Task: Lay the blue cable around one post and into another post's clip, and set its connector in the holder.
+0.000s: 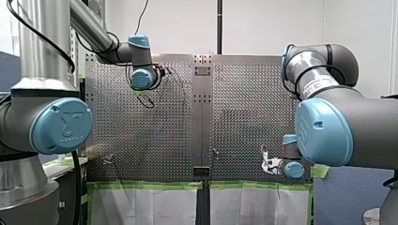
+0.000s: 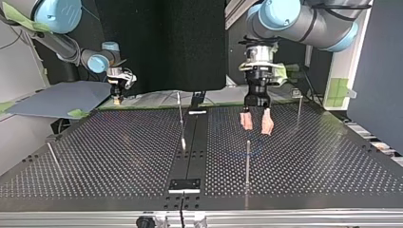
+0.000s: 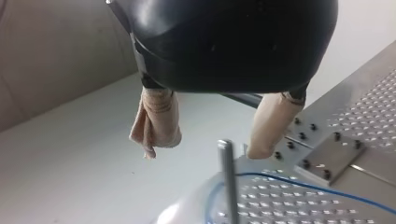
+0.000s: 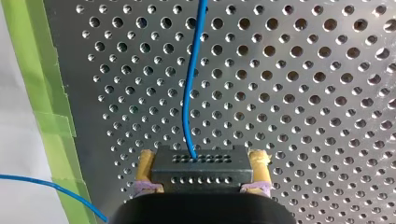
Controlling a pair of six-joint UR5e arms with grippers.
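Perforated table (image 4: 303, 70): blue cable (image 4: 187, 93), judged light and limp, is best held at its rigid connector (image 4: 201, 170), which is clamped by the right gripper (image 4: 202, 161) near the table's edge. The left gripper (image 3: 205, 147) is seen spread apart near a post (image 3: 229, 177).

Bright, even room light fills the front view: the white wall glows and the perforated table (image 1: 155, 122) shines pale grey, with a dimmer patch just right of its middle strip. In the top view the same table reads dark, its holes picked out as pale dots, with a sheen along the near metal edge and a black backdrop (image 2: 161, 42) behind. In the left wrist view the dark housing of my left gripper (image 3: 205, 151) carries small glints, the pale ground beyond is washed out, and the post (image 3: 229, 182) just ahead looks soft-edged. In the right wrist view flat light brightens the table's far part, and the green tape (image 4: 42, 93) glows.
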